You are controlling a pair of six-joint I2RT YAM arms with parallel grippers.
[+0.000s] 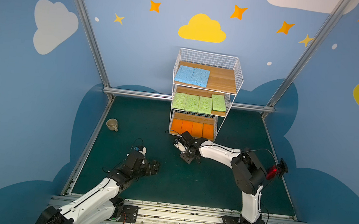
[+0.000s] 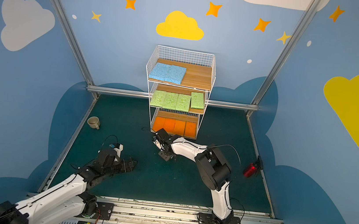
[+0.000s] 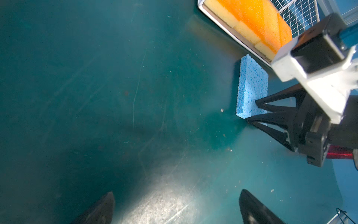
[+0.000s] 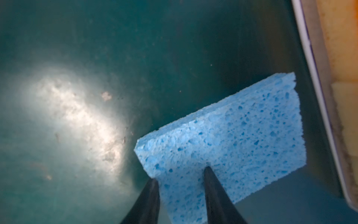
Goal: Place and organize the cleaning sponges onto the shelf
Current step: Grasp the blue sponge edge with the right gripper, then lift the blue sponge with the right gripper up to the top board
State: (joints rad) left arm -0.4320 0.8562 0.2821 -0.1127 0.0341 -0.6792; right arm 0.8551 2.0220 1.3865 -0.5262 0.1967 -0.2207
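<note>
Blue sponge (image 4: 232,145), porous, is pinched at one end between the fingers of my right gripper (image 4: 181,174) and held tilted just near of the bottom tier of the shelf (image 1: 210,56), toward its right corner; whether it clears the green mat (image 1: 143,182) I cannot tell. Shelf contents noted: two blue sponges (image 1: 192,75) side by side on the left of the top board, four green sponges (image 1: 192,103) on the middle board, four orange sponges (image 1: 192,129) in a row on the bottom board. My left gripper (image 3: 177,193) hangs with jaws spread wide over the mat, nearer and to the left, well apart from the held sponge.
</note>
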